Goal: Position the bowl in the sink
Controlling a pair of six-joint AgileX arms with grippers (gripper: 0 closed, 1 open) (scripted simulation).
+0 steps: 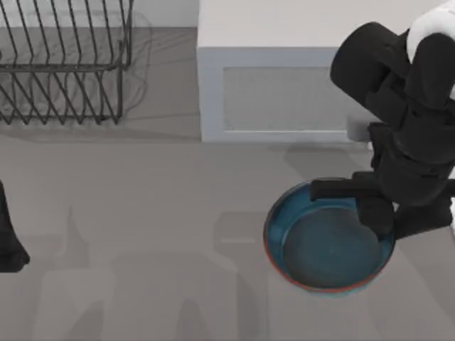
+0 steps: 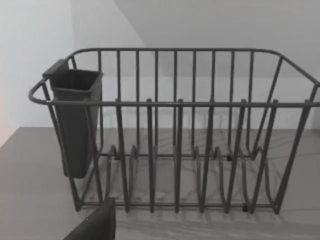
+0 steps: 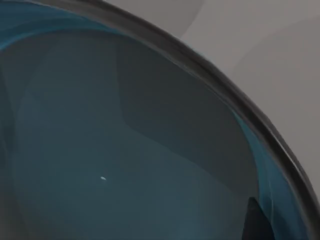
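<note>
— What is your right tool [image 1: 380, 213] doing?

— It sits low over the bowl [image 1: 323, 249], at the right-hand rim. One finger reaches inside the rim. I cannot tell whether it is clamped or loose.

— How will the bowl handle?

— Stiff, glossy, likely slippery and breakable, I judge. I would pinch the rim wall, one finger inside, one outside.

— Where is it?

— On the desk [image 1: 142, 213], just in front of the microwave. My left tool [image 1: 8, 245] is parked well away, facing the dish rack [image 2: 175, 130].
</note>
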